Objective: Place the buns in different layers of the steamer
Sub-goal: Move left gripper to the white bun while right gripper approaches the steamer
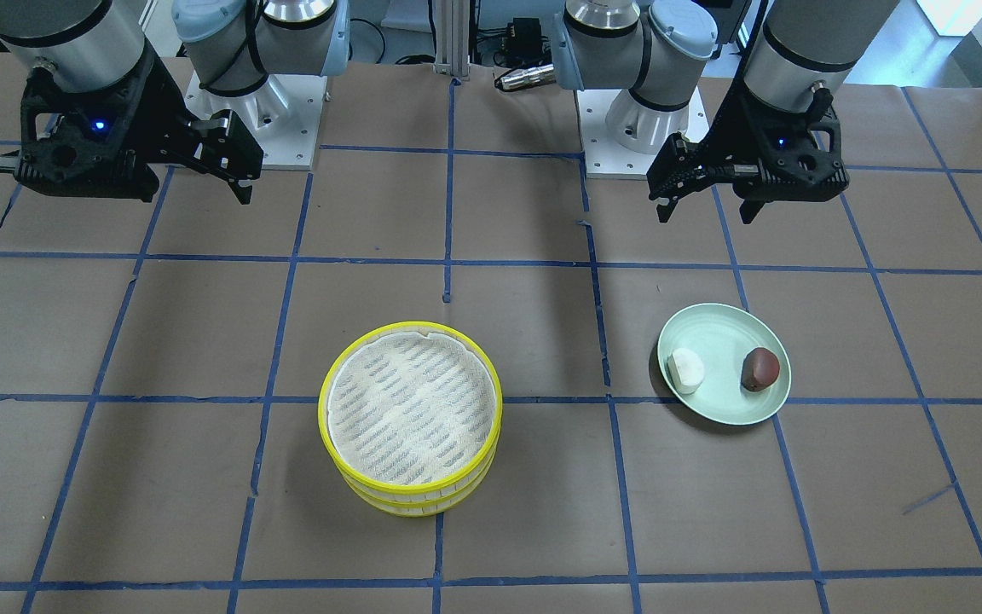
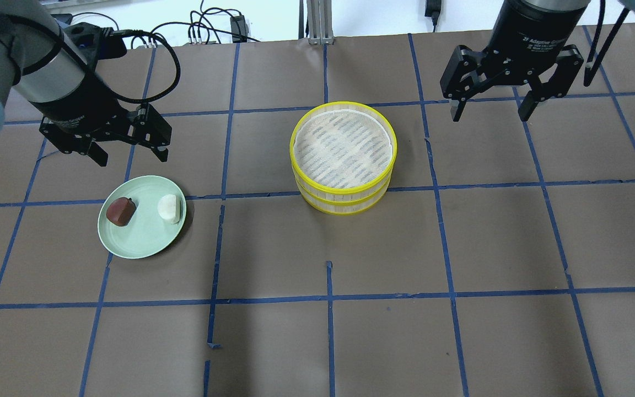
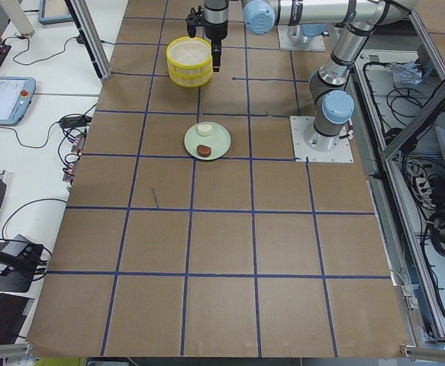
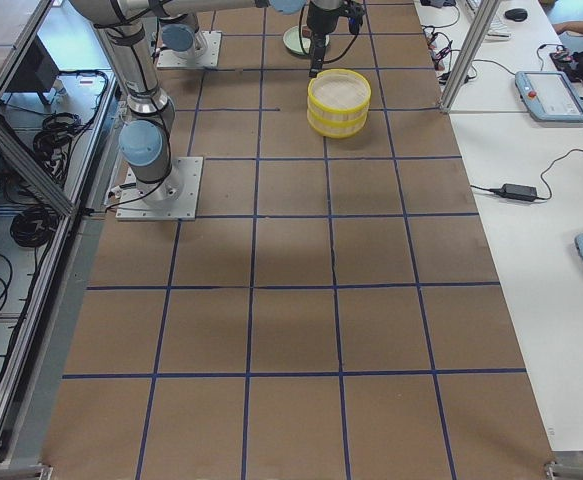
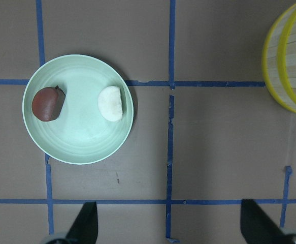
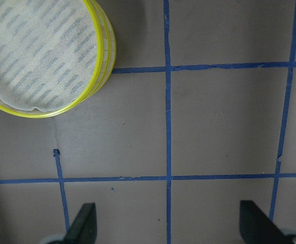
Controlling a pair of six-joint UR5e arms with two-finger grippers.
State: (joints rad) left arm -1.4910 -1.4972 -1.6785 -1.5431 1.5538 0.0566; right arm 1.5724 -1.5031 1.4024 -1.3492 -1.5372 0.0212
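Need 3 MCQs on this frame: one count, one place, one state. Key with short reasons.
1. How many steamer layers are stacked?
A one; B two; C three.
2. Where do the white bun and the brown bun lie?
A in the top layer; B on the green plate; C on bare paper.
3. What state is the left gripper in?
A open and empty; B shut on the white bun; C shut on the brown bun.

Key: B, two yellow rims show one above the other. B, both sit on the plate, apart. A, it is spread wide with nothing in it.
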